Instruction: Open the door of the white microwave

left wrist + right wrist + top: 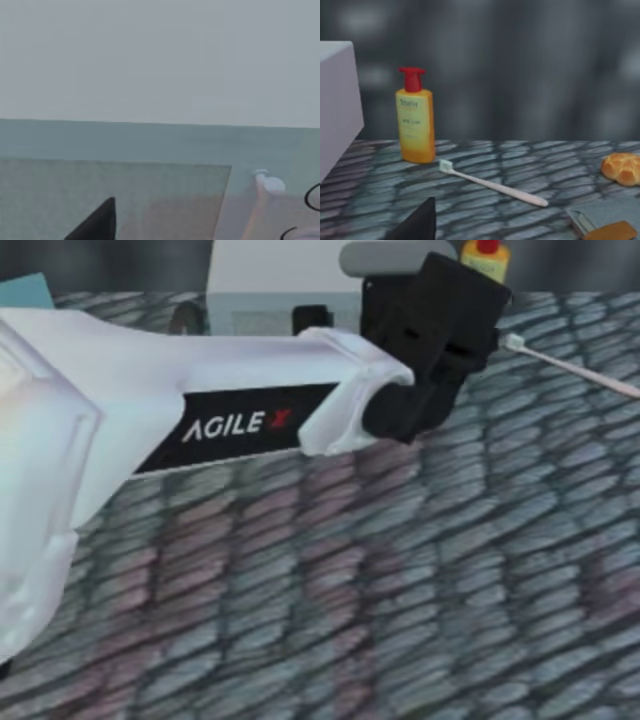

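White microwave (280,275) sits at the tabletop's (400,590) far edge; my left claw (425,350) reaches in front of it, its grip state hidden. Right arm unseen.

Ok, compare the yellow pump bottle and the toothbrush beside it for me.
The yellow pump bottle stands upright on the table; the toothbrush lies flat.
The bottle is tall and slim with a red pump top; the toothbrush is a long thin stick with a small pale head.
The bottle is orange-yellow and labelled; the toothbrush is pale pink and plain.
Both sit close together, right of the white microwave.
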Motion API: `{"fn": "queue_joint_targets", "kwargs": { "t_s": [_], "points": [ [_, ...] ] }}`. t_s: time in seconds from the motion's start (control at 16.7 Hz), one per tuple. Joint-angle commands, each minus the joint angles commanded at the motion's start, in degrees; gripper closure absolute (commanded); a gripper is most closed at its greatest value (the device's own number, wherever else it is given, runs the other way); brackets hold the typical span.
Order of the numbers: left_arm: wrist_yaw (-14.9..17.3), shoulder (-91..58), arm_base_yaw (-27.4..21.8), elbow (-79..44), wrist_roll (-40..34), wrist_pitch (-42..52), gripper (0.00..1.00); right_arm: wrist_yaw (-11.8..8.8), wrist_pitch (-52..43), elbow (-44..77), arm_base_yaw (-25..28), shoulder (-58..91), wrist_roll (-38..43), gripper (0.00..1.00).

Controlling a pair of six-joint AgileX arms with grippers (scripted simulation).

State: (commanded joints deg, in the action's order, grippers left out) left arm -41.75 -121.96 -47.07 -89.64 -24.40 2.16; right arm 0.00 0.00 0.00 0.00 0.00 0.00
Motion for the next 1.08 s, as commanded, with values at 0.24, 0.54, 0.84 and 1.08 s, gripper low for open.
{"fn": "queue_joint_targets", "kwargs": {
  "t_s": [0.24, 0.54, 0.84, 1.08],
  "points": [
    [3.1, -7.4, 3.5, -6.8, 2.6, -2.1, 0.0, 0.0, 0.0, 0.0, 0.0, 0.0, 0.0, 0.0],
    [3.9, -9.0, 4.5, -8.4, 3.2, -2.6, 0.0, 0.0, 0.0, 0.0, 0.0, 0.0, 0.0, 0.0],
    [3.9, -9.0, 4.5, -8.4, 3.2, -2.6, 0.38, 0.0, 0.0, 0.0, 0.0, 0.0, 0.0, 0.0],
    [3.9, -9.0, 4.5, -8.4, 3.2, -2.6, 0.68, 0.0, 0.0, 0.0, 0.0, 0.0, 0.0, 0.0]
  ]
}}
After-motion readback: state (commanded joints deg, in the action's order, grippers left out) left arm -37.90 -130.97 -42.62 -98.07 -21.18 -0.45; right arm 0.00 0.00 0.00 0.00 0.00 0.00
